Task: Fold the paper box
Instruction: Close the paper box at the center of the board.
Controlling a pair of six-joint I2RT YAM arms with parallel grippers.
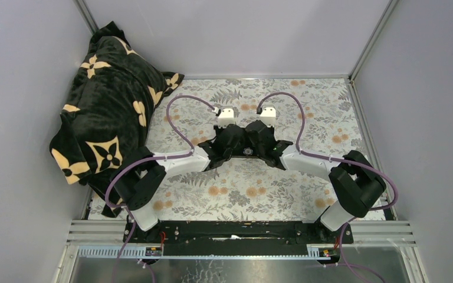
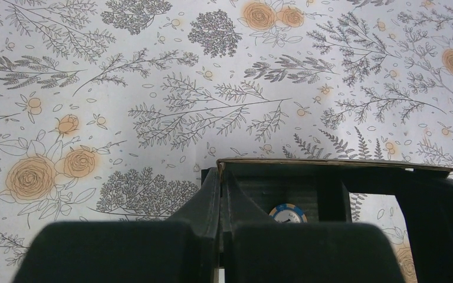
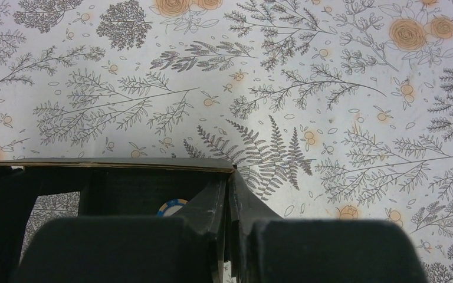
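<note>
I have the matte black thin-card paper box (image 1: 246, 140) at the middle of the floral-print bench (image 1: 242, 191), between my two arms and well apart from the black plush blanket with cream flower motifs (image 1: 109, 118) heaped at the far left corner. My left claw (image 2: 220, 180) is pressed together on the box's left end wall, the card a thin sliver between the fingers. My right claw (image 3: 231, 186) pinches the right end wall the same way. From each wrist I see the far long wall standing upright, its raw brown top edge running straight across towards the other claw. So I judge the walls are raised and the step in hand is squaring the shell and locking its ends. To do that well I should grip firmly, move the two claws evenly so the long wall does not bow, and avoid pulling outward, which could tear or unfold such thin card. A small round blue-and-white disc (image 2: 287, 213) shows low between the walls; I cannot tell whether it lies loose in the box or beneath it, so I would not tilt or shake. If one claw must let go to tuck a flap, the other should first brace its end against the bench.
</note>
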